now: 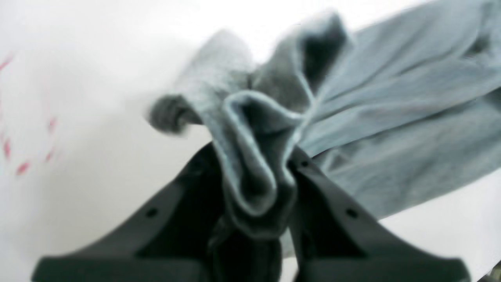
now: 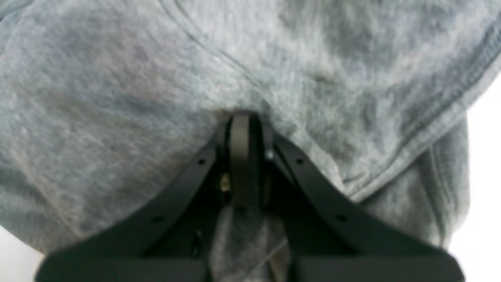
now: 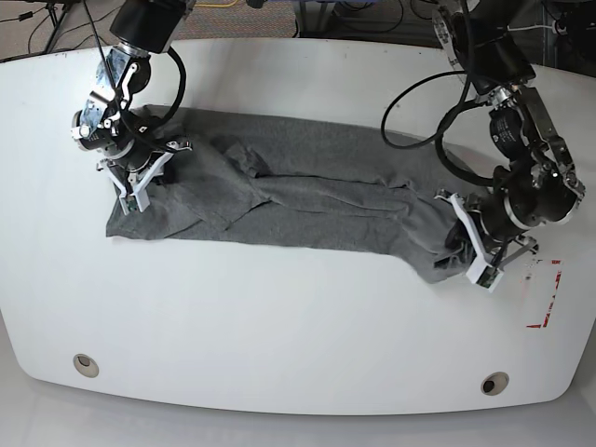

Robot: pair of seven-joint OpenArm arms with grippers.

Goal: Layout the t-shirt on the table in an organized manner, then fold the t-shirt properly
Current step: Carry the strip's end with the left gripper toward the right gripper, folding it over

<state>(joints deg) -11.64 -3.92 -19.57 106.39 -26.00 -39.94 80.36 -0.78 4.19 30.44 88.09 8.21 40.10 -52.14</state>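
A soft, limp grey t-shirt [image 3: 307, 200] lies rumpled across the white counter [image 3: 279, 345], its nine o'clock end clenched by the right fingers [image 3: 130, 191], its three o'clock end by the left fingers [image 3: 470, 251], and is best held by hems.

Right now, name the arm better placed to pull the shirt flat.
Left, probably: left gripper pinches a bunched t-shirt end near the table edge, with room outward; the right gripper can anchor.

The t-shirt [image 3: 298, 200] lies stretched across the tabletop [image 3: 279, 345] from left to right, with one arm's fingers [image 3: 140, 191] at each end.
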